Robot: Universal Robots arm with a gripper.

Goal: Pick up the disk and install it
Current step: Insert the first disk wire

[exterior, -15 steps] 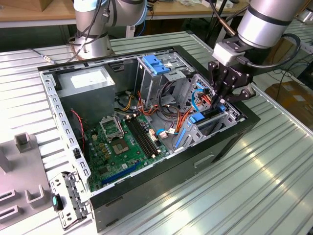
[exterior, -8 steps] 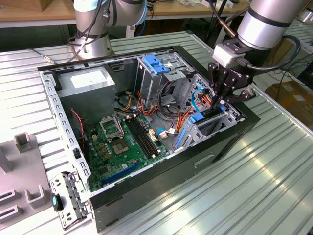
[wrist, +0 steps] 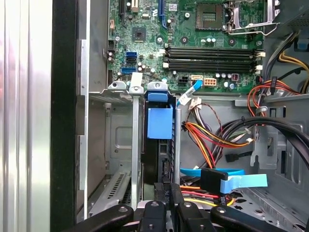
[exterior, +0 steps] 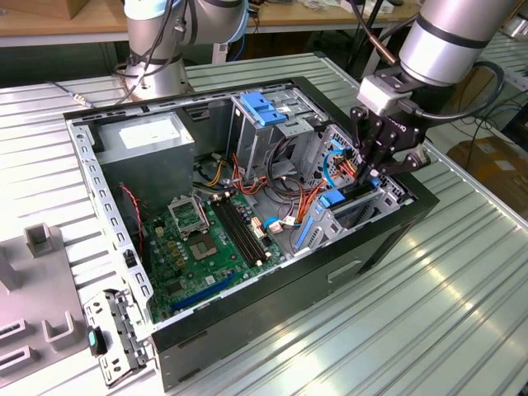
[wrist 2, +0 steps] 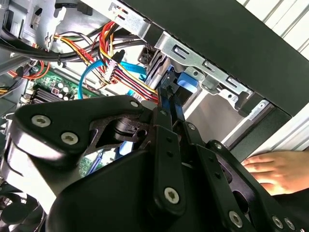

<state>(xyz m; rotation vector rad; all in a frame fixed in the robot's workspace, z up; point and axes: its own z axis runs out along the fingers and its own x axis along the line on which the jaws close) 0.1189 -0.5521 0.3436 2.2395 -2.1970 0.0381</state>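
Many coloured cables (wrist: 212,140) crowd the slotted disk (wrist: 159,145), fingers (wrist: 166,203) pinching its edge.

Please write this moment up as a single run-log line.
arm: over the case's drive cage | gripper: fingers closed on disk | disk: standing on edge in cage slot | hand: beside case

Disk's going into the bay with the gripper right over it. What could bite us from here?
1. The red, yellow and orange wire bundle and blue flat cable sit right beside the disk in the drive cage; the gripper may snag them.
2. A person's hand rests by the case, close to the arm: pinch risk.
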